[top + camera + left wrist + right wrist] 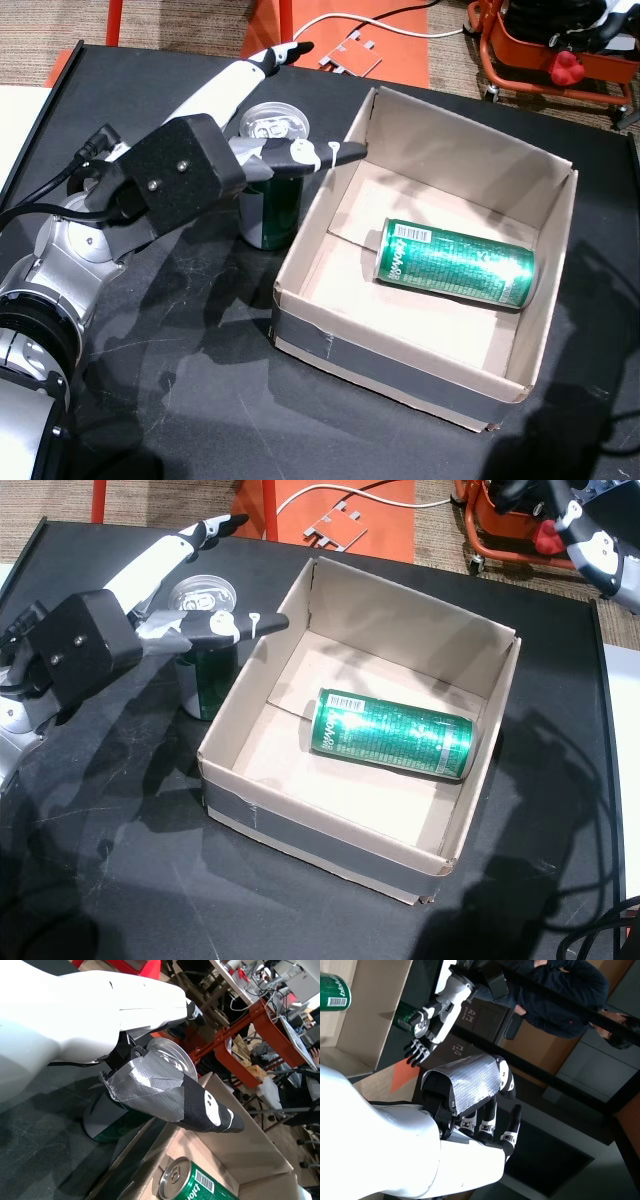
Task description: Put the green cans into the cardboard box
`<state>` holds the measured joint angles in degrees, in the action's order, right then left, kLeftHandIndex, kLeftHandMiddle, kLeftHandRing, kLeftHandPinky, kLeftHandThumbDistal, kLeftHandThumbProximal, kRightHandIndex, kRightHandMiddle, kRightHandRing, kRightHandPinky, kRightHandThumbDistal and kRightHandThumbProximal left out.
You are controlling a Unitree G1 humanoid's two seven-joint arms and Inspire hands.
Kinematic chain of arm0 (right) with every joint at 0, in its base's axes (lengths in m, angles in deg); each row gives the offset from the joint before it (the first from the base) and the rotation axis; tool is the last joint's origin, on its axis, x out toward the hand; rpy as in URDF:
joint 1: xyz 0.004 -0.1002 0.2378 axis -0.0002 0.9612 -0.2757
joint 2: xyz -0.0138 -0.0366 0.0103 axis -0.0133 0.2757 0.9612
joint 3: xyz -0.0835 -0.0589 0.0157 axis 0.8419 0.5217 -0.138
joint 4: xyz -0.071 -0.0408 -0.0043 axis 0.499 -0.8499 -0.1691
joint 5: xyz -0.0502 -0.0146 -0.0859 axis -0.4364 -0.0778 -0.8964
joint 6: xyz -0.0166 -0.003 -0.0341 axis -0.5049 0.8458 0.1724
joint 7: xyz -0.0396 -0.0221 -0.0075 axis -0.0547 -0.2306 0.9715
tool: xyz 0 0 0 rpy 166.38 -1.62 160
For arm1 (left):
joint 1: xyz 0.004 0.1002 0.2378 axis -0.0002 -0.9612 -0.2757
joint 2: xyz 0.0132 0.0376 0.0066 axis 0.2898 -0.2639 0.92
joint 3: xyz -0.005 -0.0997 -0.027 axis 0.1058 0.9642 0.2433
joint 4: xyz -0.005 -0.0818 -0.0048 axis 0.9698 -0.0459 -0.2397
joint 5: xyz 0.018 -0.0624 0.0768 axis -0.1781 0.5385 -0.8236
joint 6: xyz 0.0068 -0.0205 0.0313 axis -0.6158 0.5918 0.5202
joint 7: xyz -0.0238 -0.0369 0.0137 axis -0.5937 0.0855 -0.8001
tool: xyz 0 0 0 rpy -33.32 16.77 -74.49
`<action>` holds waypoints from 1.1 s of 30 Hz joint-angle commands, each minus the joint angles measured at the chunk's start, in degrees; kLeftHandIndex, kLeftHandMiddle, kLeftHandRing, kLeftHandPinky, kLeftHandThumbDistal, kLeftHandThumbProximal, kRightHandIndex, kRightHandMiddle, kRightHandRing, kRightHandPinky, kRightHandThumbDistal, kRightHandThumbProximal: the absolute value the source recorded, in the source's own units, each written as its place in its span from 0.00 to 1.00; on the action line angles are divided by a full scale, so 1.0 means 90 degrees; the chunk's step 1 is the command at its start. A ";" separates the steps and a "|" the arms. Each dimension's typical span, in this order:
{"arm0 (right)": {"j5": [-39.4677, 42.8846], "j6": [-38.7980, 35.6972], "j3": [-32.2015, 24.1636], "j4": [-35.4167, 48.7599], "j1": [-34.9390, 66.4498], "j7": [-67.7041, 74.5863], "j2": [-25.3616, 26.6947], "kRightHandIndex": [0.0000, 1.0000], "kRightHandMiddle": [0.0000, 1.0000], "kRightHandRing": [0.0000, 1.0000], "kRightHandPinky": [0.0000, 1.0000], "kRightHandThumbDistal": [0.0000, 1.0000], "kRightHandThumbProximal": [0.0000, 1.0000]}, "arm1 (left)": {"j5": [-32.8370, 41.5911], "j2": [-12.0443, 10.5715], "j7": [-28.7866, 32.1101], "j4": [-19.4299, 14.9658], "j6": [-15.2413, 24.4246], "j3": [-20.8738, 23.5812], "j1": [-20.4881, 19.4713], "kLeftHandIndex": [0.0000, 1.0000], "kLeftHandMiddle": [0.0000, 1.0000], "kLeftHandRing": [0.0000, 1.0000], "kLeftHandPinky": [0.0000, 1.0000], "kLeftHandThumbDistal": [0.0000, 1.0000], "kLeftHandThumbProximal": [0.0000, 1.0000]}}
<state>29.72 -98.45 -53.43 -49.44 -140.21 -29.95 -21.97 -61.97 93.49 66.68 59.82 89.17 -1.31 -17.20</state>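
One green can [272, 215] [208, 685] stands upright on the black table, just outside the left wall of the cardboard box [400, 375] [320, 835]. My left hand [230, 120] [150, 590] is open around its top: the taped thumb [165, 1095] crosses the near side and the straight fingers [280, 52] reach past the far side. In the left wrist view the can [107, 1122] shows under the thumb. A second green can [455, 263] [392, 733] lies on its side inside the box. My right hand [470, 1105] [595, 545] is raised off to the right, open and holding nothing.
An orange wheeled frame [560, 60] stands on the floor beyond the table's far right corner. An orange plate with a white cable [340, 505] lies behind the box. A person in a dark top [560, 1005] appears in the right wrist view.
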 commanded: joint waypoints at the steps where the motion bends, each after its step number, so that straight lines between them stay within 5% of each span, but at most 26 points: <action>1: 0.0067 0.0001 -0.0036 0.0079 0.0123 0.0000 0.0121 0.71 0.41 0.46 0.70 0.47 0.67 | 0.0050 -0.0035 0.0073 0.0061 -0.0083 0.0031 -0.0119 1.00 1.00 1.00 1.00 1.00 0.51; 13: -0.0005 -0.0278 -0.0080 0.0069 0.0182 0.0113 0.0099 0.67 0.41 0.47 0.70 0.32 0.68 | 0.0007 -0.0006 -0.0056 0.0062 -0.0159 0.0031 -0.0210 1.00 1.00 1.00 1.00 1.00 0.57; 21: 0.0121 0.0017 -0.0140 0.0065 0.0135 0.0024 0.0106 0.70 0.43 0.48 0.70 0.54 0.67 | 0.0086 -0.0062 -0.0043 0.0064 -0.0163 0.0114 -0.0245 1.00 1.00 1.00 1.00 1.00 0.57; 27: 0.0133 -0.0035 -0.0160 0.0081 0.0121 0.0042 0.0077 0.69 0.42 0.47 0.69 0.43 0.69 | 0.0033 -0.0060 -0.0190 0.0065 -0.0204 0.0101 -0.0250 1.00 1.00 1.00 1.00 1.00 0.58; 33: 0.0112 0.0027 -0.0139 0.0129 0.0117 0.0091 0.0081 0.68 0.42 0.47 0.69 0.51 0.70 | 0.0005 -0.0047 -0.0260 0.0071 -0.0263 0.0081 -0.0264 1.00 1.00 1.00 1.00 1.00 0.55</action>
<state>29.94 -97.93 -54.34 -48.95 -139.68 -29.22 -21.96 -61.71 93.24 64.65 59.89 87.43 -0.29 -18.37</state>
